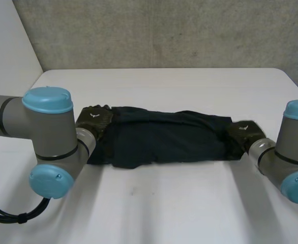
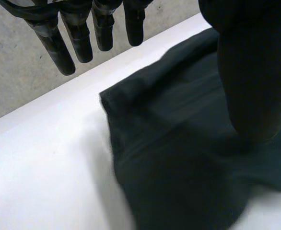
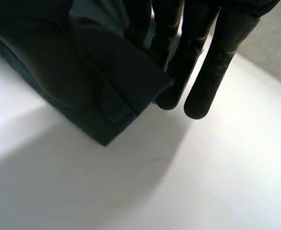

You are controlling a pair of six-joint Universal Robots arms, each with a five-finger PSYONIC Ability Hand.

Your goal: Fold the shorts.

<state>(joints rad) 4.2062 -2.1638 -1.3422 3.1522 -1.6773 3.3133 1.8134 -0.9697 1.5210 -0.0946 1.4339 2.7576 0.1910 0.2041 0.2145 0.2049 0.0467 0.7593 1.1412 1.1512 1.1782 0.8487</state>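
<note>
One white table (image 1: pixel 164 208), grey concrete wall (image 1: pixel 164 30), left hand (image 1: pixel 94 120) spread, right hand (image 1: pixel 243 133) pinching dark shorts (image 1: pixel 164 138)

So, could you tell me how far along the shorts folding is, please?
Early to midway, I think. The shorts lie as a long dark band across the table, apparently folded lengthwise already. In hand: the left hand sits at one end, fingers straight, and the right hand at the other. Remaining: bringing the ends together.

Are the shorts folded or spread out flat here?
Folded at least once: the shorts lie as a narrow band between the left hand and right hand, layers stacked at one end. Fold count: cannot tell.
</note>
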